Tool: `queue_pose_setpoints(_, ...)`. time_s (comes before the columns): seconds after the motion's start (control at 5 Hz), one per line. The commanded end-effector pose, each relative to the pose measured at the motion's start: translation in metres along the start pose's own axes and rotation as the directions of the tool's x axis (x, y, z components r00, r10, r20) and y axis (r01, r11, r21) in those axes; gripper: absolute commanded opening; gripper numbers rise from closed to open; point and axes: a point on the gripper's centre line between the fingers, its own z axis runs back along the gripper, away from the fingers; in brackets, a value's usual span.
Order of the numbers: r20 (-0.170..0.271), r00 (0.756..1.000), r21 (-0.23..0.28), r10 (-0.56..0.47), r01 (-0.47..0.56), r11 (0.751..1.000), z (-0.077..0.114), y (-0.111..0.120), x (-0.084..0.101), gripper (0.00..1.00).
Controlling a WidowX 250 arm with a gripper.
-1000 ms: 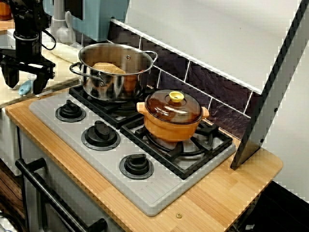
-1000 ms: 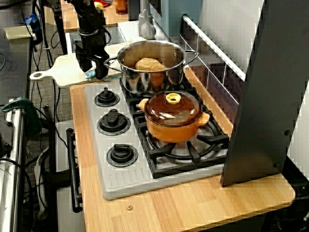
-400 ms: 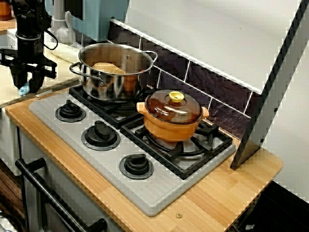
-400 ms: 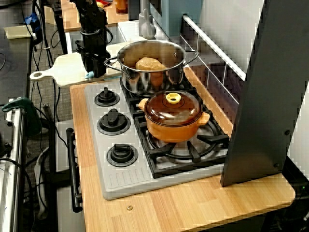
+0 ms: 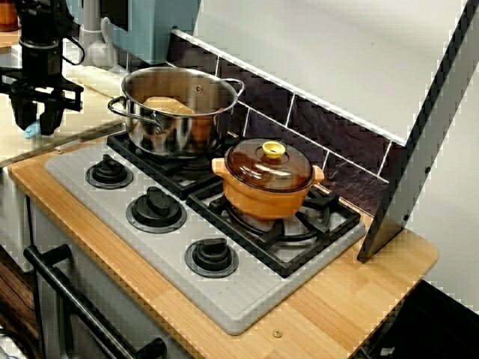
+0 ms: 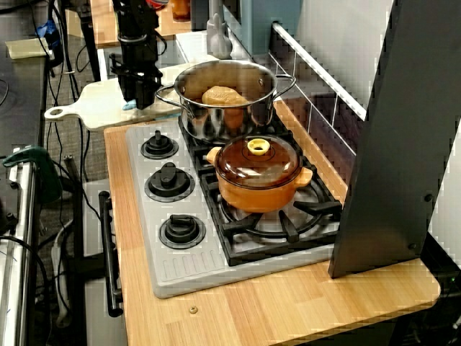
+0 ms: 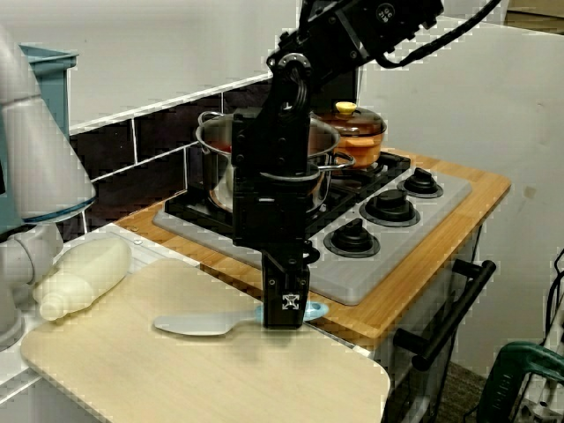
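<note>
Black hand (image 7: 286, 307) — pale-blue spoon (image 7: 196, 326), cream board (image 7: 176, 379) — orange pot (image 5: 266, 200), yellow knob (image 5: 273, 149).

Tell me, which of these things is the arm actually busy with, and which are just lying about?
In hand:
gripper, closed on the spoon's handle
blue spoon, low over the board

Lying about:
cutting board
steel pot with a brown lump inside
orange pot, covered
stove under both pots
pale bottle, on its side beside the board
</note>
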Motion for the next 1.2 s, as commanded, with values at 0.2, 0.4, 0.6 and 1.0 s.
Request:
queue_pose_setpoints(0.2,0.001,0.999,-0.059,-0.043,0.043,0.997,0.053,-0.013,0.003,0.0)
queue_pose_setpoints(0.4,-0.012,0.997,-0.079,-0.07,0.069,0.995,0.064,-0.017,-0.001,0.0)
queue_pose_setpoints(0.6,-0.047,0.994,-0.105,-0.096,0.091,0.99,0.077,-0.019,-0.003,0.0)
queue_pose_setpoints(1.0,-0.083,0.988,-0.129,-0.131,0.12,0.984,0.091,-0.024,-0.008,0.0)
